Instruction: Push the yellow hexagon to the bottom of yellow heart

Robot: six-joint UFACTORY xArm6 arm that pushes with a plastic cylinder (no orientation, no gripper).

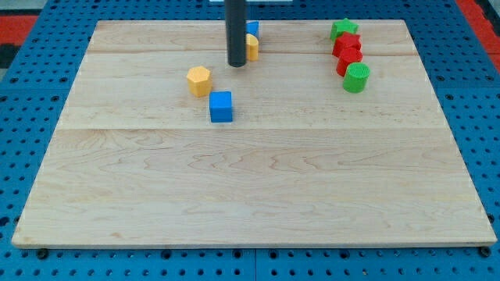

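Observation:
The yellow hexagon [199,80] lies on the wooden board at upper centre-left. The yellow heart [252,48] is mostly hidden behind my rod near the view's top, with only its right edge showing. My tip [237,64] rests on the board just left of and below the heart, up and to the right of the hexagon, apart from it. A blue cube [221,106] sits just below and right of the hexagon, close to it.
A blue block [252,28] peeks out behind the rod above the heart. At the top right stand a green star [342,30], two red blocks [348,44] [348,60] and a green cylinder [357,77] in a column. The board's top edge [156,22] is near.

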